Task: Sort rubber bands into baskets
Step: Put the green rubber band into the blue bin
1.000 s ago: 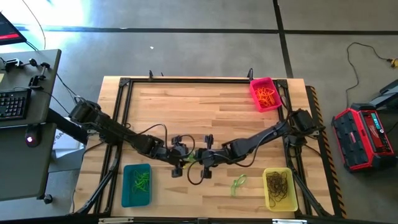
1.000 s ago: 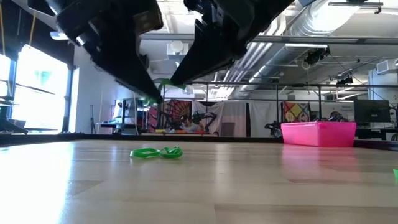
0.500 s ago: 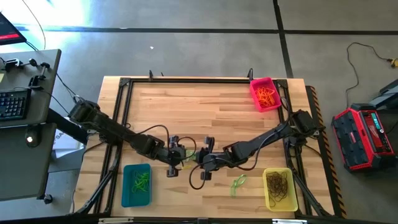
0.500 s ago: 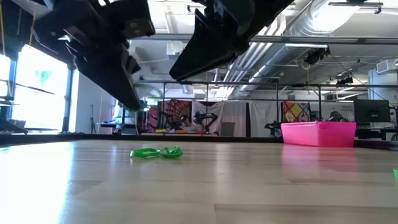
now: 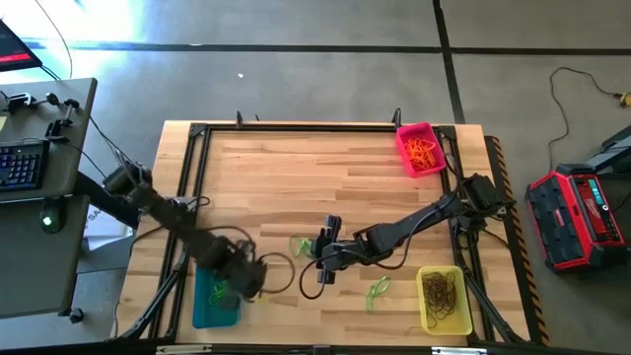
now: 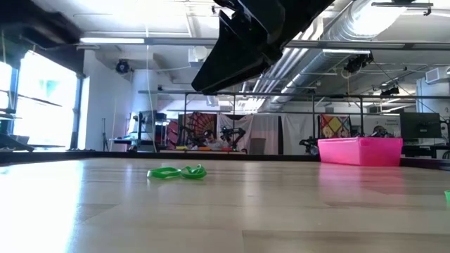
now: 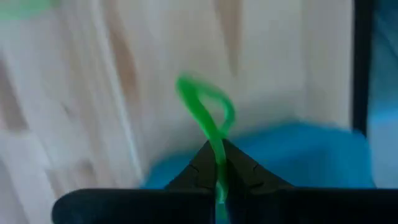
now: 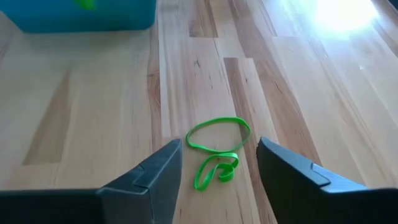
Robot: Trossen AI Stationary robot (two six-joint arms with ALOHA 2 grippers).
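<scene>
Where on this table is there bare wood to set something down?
The wide stretch left of the pink basket is bare. It is crowded along the near edge: the left pincer over the teal basket, the right pincer, loose green bands, then the yellow basket.

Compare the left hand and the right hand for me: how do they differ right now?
The left hand is shut on a green rubber band; the right hand is open and holds nothing. The left hand sits over the teal basket; the right hand hovers mid-table above a loose green band lying on the table. Both are dark two-finger hands.
</scene>
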